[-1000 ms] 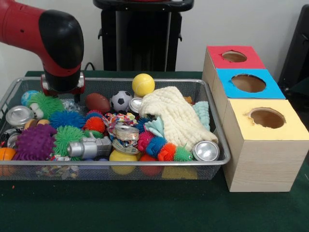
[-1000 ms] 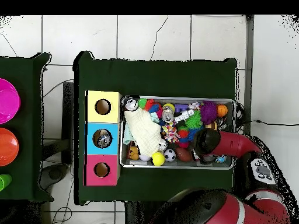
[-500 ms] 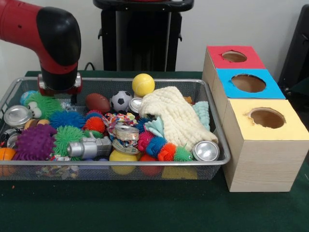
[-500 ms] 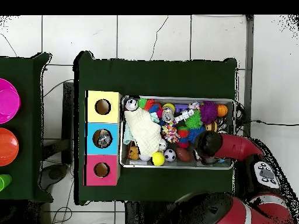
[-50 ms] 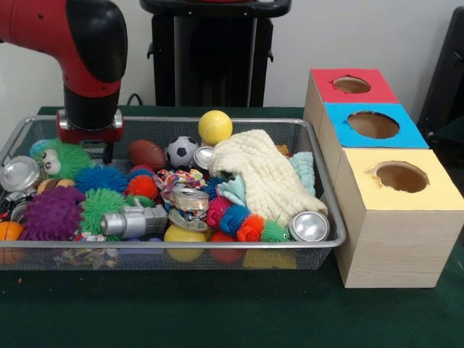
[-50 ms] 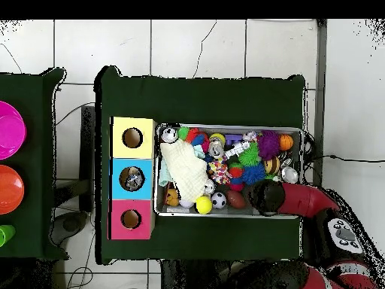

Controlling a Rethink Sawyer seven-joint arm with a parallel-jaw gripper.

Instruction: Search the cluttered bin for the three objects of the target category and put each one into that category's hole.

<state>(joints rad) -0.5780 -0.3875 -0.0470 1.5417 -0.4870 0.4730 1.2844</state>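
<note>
The wire bin [image 5: 181,246] [image 6: 229,214] is heaped with silver cans, spiky balls, sports balls and a cream cloth [image 5: 264,174]. Cans lie at the left end [image 5: 18,174], at the front [image 5: 134,221] and at the right front corner [image 5: 309,226]. A yellow ball [image 5: 214,127], a soccer ball [image 5: 183,151] and a brown football [image 5: 147,154] sit along the back. My gripper [image 5: 101,148] [image 6: 267,196] hangs low over the bin's back left, behind a green fuzzy toy [image 5: 61,158]. A dark finger shows below the wrist. The red [image 5: 351,85], blue [image 5: 373,125] and yellow [image 5: 401,177] hole boxes stand right of the bin.
In the overhead view something shiny shows inside the blue box's hole [image 6: 131,178]. A black stand [image 5: 214,51] rises behind the bin. Pink and orange dishes [image 6: 7,158] rest on a separate table at the left.
My arm has drawn a little toward the bin's back edge. The green fuzzy toy and the left silver can have shifted slightly left.
</note>
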